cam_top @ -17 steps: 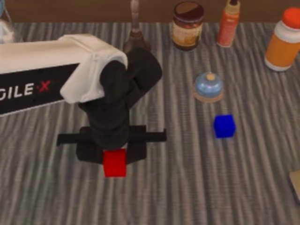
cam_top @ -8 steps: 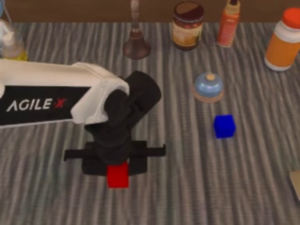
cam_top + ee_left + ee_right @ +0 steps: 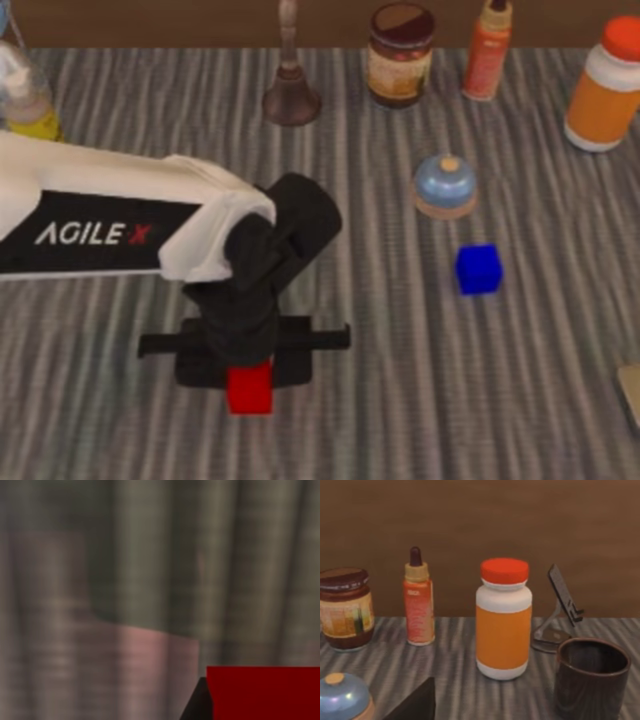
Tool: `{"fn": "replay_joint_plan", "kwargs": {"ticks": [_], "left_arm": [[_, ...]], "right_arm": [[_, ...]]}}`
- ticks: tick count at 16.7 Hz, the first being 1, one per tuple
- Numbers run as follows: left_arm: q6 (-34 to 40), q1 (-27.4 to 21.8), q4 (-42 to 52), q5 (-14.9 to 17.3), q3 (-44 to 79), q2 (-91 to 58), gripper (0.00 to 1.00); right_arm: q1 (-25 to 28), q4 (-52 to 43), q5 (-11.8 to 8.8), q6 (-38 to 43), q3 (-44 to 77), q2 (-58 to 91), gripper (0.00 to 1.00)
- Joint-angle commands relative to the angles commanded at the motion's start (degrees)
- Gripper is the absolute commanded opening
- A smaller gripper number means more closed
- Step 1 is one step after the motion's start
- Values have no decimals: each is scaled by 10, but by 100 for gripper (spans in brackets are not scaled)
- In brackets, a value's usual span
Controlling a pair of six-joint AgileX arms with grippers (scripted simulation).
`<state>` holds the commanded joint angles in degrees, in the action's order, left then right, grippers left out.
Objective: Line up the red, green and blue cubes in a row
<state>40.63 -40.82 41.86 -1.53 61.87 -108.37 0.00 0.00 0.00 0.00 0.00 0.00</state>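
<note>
My left gripper (image 3: 249,378) is shut on the red cube (image 3: 249,390), low over the front left part of the table (image 3: 420,400). In the left wrist view the red cube (image 3: 262,692) fills one corner, with a dark fingertip (image 3: 200,706) against its side. The blue cube (image 3: 478,269) rests alone on the table, right of centre. The green cube is hidden or out of view. My right arm is outside the top view; only one dark fingertip (image 3: 415,702) of it shows in the right wrist view.
Along the back stand a handbell (image 3: 290,95), a jar (image 3: 400,55), a dropper bottle (image 3: 488,48) and an orange pill bottle (image 3: 608,85). A blue desk bell (image 3: 446,186) sits just behind the blue cube. A dark mug (image 3: 590,677) and a phone stand (image 3: 560,610) are near my right gripper.
My left arm has carried the red cube toward the table's front edge and lower. The blue cube has not moved.
</note>
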Motion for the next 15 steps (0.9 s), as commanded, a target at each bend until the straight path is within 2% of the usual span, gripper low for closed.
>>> {"fn": "replay_joint_plan", "kwargs": {"ticks": [12, 15], "left_arm": [[0, 0, 0, 0, 0, 0, 98], [0, 0, 0, 0, 0, 0, 100]], "right_arm": [[0, 0, 0, 0, 0, 0, 100], [0, 0, 0, 0, 0, 0, 100]]}}
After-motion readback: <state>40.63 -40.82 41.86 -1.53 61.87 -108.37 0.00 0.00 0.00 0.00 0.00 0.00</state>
